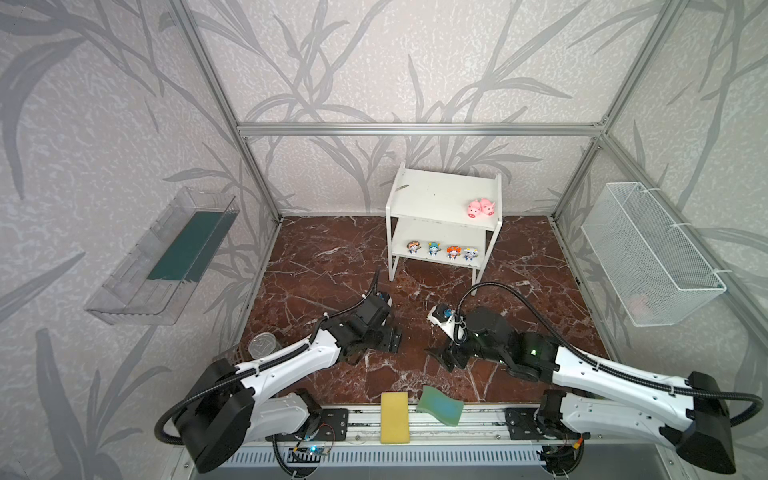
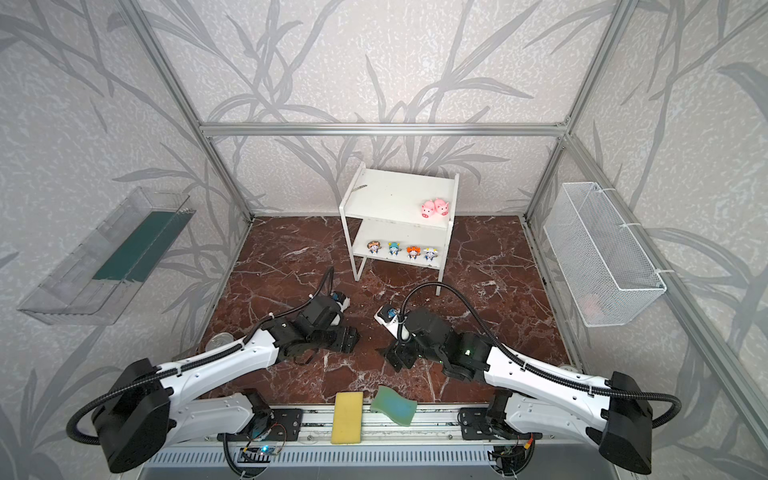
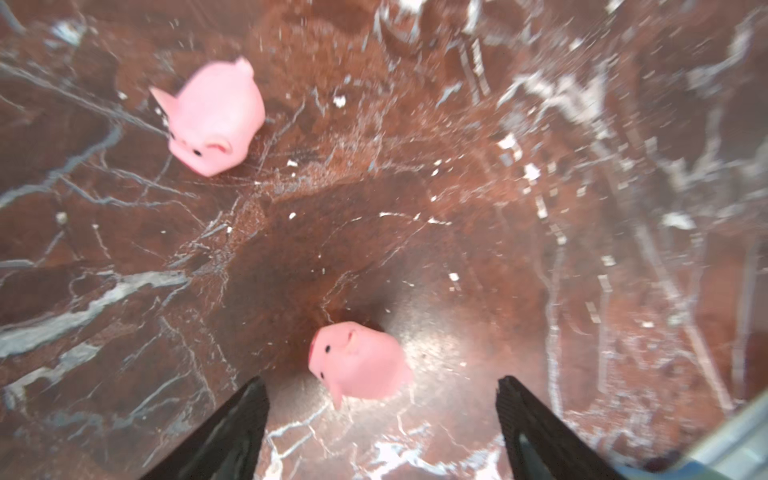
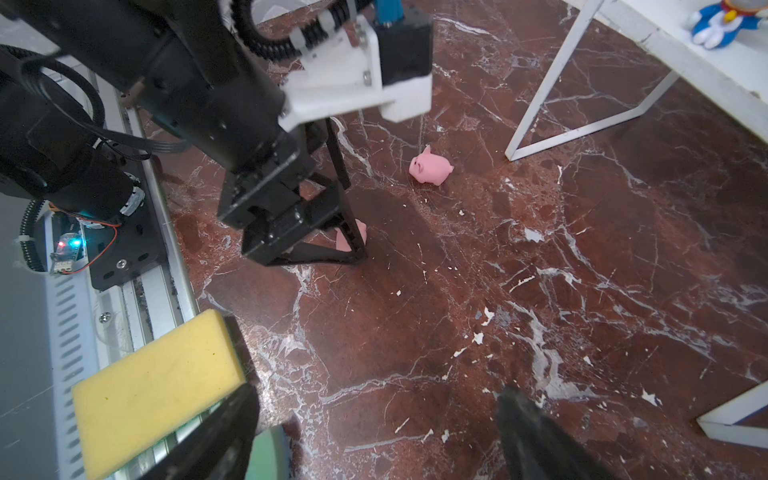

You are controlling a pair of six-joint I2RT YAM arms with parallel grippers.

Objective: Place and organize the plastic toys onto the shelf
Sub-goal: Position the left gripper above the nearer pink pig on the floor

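In both top views the shelf [image 1: 428,193] stands at the back of the red marble tabletop [image 1: 324,257]. It holds two pink pigs [image 1: 481,208] side by side at the right end of its upper board. It also holds four figurines [image 1: 442,250] in a row along the front of the lower board. Both arms bend down over the middle of the tabletop in front of the shelf, and their fingertips are hidden from above.

In the left wrist view the left gripper [image 3: 381,380] is spread wide. A third pig [image 3: 357,361] lies on the marble between its fingertips, with a gap on either side. A fourth pig [image 3: 216,120] lies farther out, well apart.

In the right wrist view the right gripper [image 4: 374,388] is spread wide with only bare marble between its fingers. Ahead, the third pig shows only as a pink sliver behind a finger of the left gripper. The fourth pig lies on the marble between that gripper and a leg of the shelf. A yellow sponge [image 4: 158,386] lies beside one finger of the right gripper.
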